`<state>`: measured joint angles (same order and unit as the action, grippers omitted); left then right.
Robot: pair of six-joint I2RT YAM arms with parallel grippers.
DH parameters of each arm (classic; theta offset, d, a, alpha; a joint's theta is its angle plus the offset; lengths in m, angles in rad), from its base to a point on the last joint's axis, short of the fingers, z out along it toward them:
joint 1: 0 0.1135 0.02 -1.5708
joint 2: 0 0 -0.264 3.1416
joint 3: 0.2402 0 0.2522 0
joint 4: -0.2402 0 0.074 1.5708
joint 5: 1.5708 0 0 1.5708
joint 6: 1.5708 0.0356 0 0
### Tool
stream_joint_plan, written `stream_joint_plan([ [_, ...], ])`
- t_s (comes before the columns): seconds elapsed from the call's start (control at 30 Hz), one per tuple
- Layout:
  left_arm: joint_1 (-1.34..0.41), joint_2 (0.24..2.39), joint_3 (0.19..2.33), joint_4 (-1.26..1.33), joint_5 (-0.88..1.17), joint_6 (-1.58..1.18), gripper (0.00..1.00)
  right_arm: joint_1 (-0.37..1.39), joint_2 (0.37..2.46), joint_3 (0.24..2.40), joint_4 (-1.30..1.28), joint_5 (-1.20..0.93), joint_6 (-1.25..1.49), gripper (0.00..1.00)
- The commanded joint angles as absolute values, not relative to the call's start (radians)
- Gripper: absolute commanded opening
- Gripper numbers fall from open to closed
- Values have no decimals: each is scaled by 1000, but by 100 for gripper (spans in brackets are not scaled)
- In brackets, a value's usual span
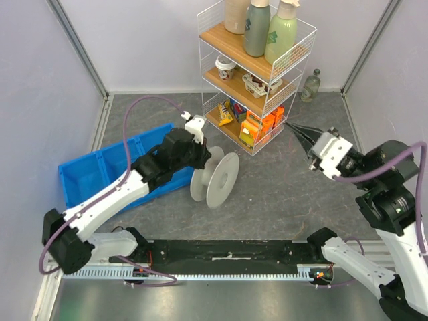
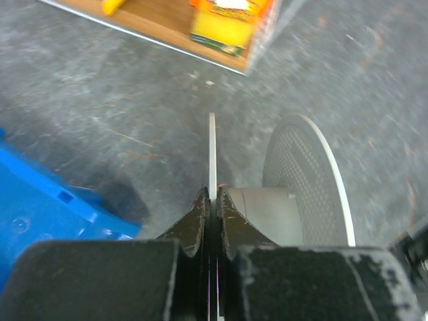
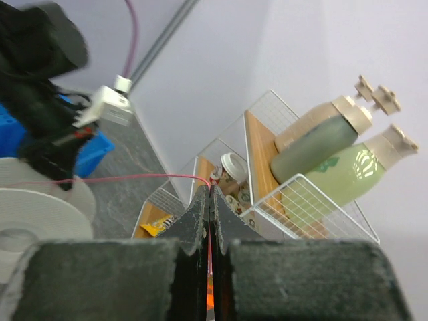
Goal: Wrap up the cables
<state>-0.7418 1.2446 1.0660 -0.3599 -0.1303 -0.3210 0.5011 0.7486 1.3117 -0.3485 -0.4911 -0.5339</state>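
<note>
your left gripper point(image 2: 212, 194) clamps the spool point(image 1: 223, 179) by its flange, right gripper point(image 3: 208, 190) pinches the red cable point(image 3: 134, 178); hub point(image 2: 267, 208) looks bare, so winding seems barely begun.

Soft, even light is filling the overhead view, and the spool point(image 1: 223, 180) is casting only a faint shadow on the grey table point(image 1: 301, 200). The metal strip point(image 1: 221, 301) along the near edge is giving off a dull sheen. In the left wrist view the shelf point(image 2: 154, 17) is smearing into blur. In the right wrist view the pale bottle point(image 3: 348, 175) is catching a bright glint, the left arm point(image 3: 40, 40) is blurring, and the red cable point(image 3: 134, 178) is showing crisp.
</note>
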Motion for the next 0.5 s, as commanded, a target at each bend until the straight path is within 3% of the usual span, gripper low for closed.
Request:
stream_joint_plan([
  [0.0,-747,1069,971,-175,211,-129,2,500,795,1348,-331,-302,-523,0],
  [0.23,-732,939,900,-152,435,-46,2,499,787,1289,-402,-235,-532,0],
  [0.47,-428,920,960,-28,808,-451,2,499,739,1184,-459,-127,-566,0],
])
